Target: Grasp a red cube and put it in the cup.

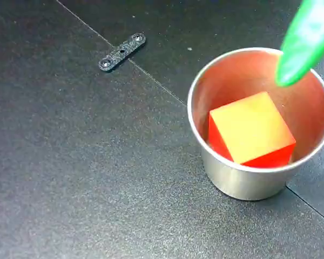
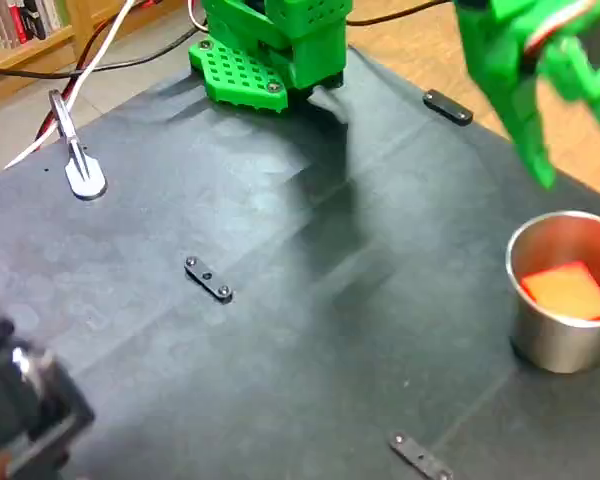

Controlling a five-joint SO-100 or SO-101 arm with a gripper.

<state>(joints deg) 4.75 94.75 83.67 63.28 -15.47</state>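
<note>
The red cube (image 1: 252,135) lies inside the steel cup (image 1: 243,181), tilted, its top face glaring yellowish-orange. In the wider fixed view the cup (image 2: 555,345) stands at the mat's right edge with the cube (image 2: 570,290) in it. My green gripper (image 2: 577,140) hangs above and slightly behind the cup, open and holding nothing. One green fingertip (image 1: 301,48) reaches over the cup's far rim in the close fixed view; the other finger is out of that frame.
Small black screwed bars lie on the dark mat (image 1: 122,52) (image 2: 209,279) (image 2: 448,108) (image 2: 420,455). The green arm base (image 2: 270,50) stands at the back. A white-footed metal clamp (image 2: 80,172) is at left, a blurred black object (image 2: 20,410) at lower left.
</note>
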